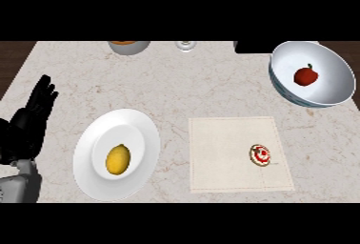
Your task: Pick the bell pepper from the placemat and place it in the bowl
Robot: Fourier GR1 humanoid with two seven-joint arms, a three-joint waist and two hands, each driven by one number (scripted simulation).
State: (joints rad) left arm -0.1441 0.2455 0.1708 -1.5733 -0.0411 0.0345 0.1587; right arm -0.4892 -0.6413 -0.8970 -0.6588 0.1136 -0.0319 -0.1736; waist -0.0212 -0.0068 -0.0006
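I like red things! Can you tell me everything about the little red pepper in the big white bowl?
The small red bell pepper looks round, shiny and smooth, with a short dark stem on top. It rests inside the big white bowl, a little left of its middle, touching only the bowl's inner surface. The bowl stands at the far right of the counter. No hand touches the pepper.

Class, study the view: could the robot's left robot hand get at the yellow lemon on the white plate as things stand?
Probably yes. The open left robot hand rests at the counter's left edge, beside the white round plate holding the yellow lemon; nothing stands between them.
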